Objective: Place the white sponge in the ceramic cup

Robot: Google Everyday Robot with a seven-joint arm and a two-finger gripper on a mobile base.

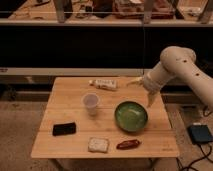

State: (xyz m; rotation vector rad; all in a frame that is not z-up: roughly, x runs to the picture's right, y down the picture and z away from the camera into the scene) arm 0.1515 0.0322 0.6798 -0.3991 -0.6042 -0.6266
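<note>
The white sponge (98, 145) lies flat near the front edge of the wooden table (70, 100). The ceramic cup (91, 103) stands upright near the table's middle, empty as far as I can see. My gripper (141, 91) hangs above the table's back right part, behind the green bowl, well away from both the cup and the sponge. Its fingers are spread apart, one pointing left and one pointing down, with nothing between them.
A green bowl (131, 116) sits right of the cup. A white tube-like bottle (104, 84) lies at the back. A black block (64, 129) lies front left. A reddish-brown item (128, 144) lies right of the sponge. A blue object (201, 134) is on the floor, right.
</note>
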